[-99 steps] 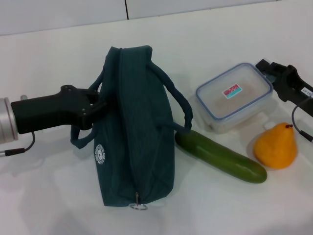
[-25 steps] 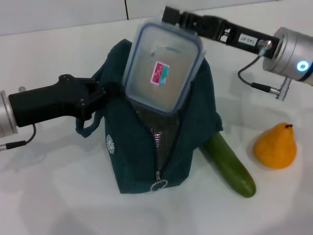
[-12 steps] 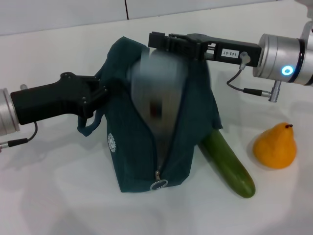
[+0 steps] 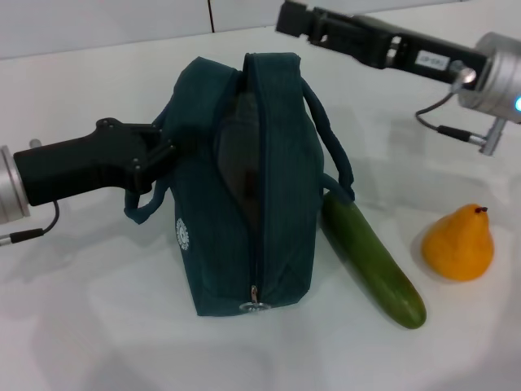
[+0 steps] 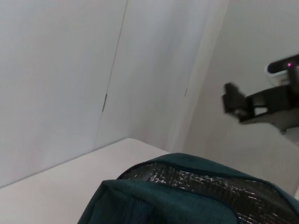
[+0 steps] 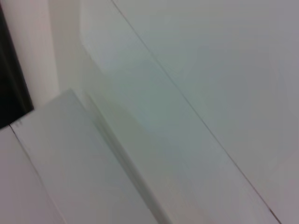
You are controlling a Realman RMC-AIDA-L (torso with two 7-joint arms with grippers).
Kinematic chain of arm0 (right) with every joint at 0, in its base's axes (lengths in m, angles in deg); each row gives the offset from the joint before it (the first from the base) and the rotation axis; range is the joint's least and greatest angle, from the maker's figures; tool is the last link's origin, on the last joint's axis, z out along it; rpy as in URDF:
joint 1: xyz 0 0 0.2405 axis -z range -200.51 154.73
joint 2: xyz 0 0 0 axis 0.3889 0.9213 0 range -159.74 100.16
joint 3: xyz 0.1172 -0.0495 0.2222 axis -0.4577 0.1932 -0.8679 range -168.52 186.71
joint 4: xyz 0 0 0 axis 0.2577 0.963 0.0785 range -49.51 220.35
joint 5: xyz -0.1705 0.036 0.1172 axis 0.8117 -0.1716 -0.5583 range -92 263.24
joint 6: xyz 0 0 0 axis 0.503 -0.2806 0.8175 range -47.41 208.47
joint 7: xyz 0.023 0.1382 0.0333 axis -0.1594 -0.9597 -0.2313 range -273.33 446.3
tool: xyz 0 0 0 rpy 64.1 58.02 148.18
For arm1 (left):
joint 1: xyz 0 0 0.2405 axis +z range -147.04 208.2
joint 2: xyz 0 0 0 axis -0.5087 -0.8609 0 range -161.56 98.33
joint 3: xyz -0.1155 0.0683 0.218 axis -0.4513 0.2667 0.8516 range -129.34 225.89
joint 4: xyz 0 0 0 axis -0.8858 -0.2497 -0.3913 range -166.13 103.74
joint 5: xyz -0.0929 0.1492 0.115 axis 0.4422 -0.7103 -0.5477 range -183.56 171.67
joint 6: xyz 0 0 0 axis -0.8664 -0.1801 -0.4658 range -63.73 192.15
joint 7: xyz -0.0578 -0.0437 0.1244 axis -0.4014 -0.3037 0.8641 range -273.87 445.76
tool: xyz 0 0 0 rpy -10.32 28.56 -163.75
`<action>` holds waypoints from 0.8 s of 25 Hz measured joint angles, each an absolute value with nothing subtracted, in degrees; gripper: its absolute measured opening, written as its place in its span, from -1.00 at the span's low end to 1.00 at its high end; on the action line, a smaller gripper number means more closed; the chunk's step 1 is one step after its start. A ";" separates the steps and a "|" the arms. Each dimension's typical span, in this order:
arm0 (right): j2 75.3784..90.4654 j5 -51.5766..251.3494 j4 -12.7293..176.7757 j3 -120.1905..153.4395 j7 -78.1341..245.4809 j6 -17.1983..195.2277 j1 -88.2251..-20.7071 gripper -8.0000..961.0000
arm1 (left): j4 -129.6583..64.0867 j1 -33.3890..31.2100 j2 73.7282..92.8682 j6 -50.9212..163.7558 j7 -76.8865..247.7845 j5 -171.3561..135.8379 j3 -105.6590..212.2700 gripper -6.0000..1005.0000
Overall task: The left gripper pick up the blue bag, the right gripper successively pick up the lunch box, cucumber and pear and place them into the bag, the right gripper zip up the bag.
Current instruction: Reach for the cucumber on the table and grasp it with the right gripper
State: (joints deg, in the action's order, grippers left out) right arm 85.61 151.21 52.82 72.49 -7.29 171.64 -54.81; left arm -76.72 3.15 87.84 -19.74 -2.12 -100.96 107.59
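The blue bag (image 4: 277, 204) stands upright mid-table, its zipper open along the top and front, showing a dark inside. The lunch box shows dimly through the bag's opening. My left gripper (image 4: 165, 155) comes in from the left and is shut on the bag's near side by a loop handle. My right gripper (image 4: 290, 16) hovers above and behind the bag, holding nothing. The cucumber (image 4: 374, 261) lies against the bag's right side. Further right, the pear (image 4: 458, 243) stands alone. In the left wrist view, the bag's silver lining (image 5: 187, 182) shows, with the right gripper (image 5: 233, 100) beyond.
The zipper's ring pull (image 4: 255, 307) hangs at the bag's lower front. A white table (image 4: 98, 326) stretches to a wall at the back. The right wrist view shows white surfaces and a black area at the left.
The lunch box, held over the open bag a second ago, has gone down into it and is still dimly in sight. My right gripper has risen up and back, empty. The bag's mouth has narrowed.
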 joint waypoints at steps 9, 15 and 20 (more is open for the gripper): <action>80.26 152.38 43.50 69.86 -4.31 185.86 -46.79 0.23 | -76.33 3.58 87.91 -19.57 -2.12 -100.94 107.61 -0.90; 78.80 166.58 44.40 66.75 -3.16 196.62 -44.32 0.12 | -75.94 3.64 87.86 -19.57 -2.12 -101.12 107.59 -0.90; 80.49 177.82 45.36 65.11 -1.65 196.51 -42.54 0.10 | -75.52 3.45 87.83 -19.54 -1.65 -101.14 107.83 -0.90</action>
